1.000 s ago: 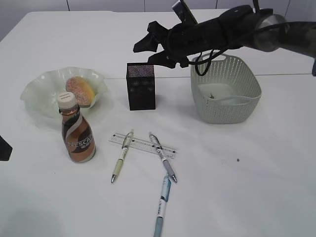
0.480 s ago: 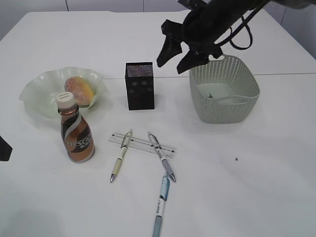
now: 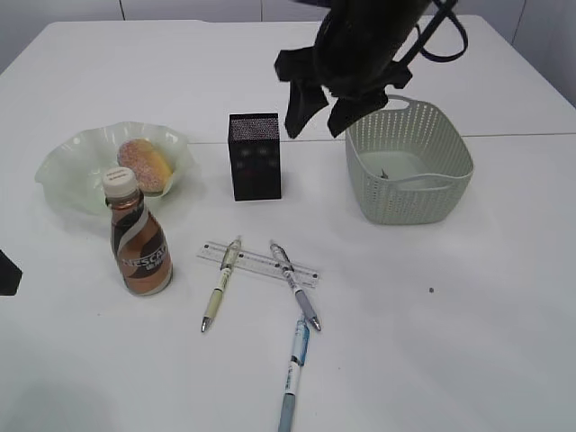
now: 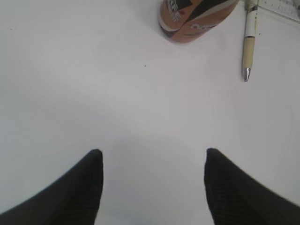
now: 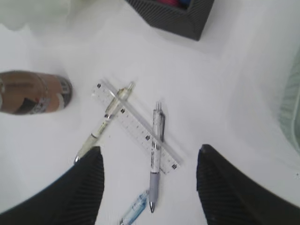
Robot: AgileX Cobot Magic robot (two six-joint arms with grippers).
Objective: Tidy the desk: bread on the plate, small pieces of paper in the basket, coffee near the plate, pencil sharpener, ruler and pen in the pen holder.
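The bread [image 3: 144, 164] lies on the pale green plate [image 3: 63, 175]. The coffee bottle [image 3: 139, 241] stands in front of the plate; it also shows in the left wrist view [image 4: 197, 18] and the right wrist view [image 5: 33, 91]. The clear ruler [image 3: 259, 262] lies under two pens, a beige one [image 3: 220, 286] and a grey one [image 3: 295, 286]; a blue pen [image 3: 293, 364] lies nearer. The black pen holder [image 3: 255, 155] stands mid-table. My right gripper [image 3: 317, 112] is open and empty, high between holder and basket [image 3: 409, 162]. My left gripper [image 4: 152, 157] is open over bare table.
The right wrist view looks down on the ruler [image 5: 136, 124], the grey pen [image 5: 156, 154], the beige pen [image 5: 105, 119] and the holder's rim [image 5: 171, 16]. A small scrap lies inside the basket. The left arm shows only as a dark edge at far left [image 3: 7, 272].
My right arm has swung from above the pen holder toward the basket side and turned its open jaws downward. The objects on the table have not moved.
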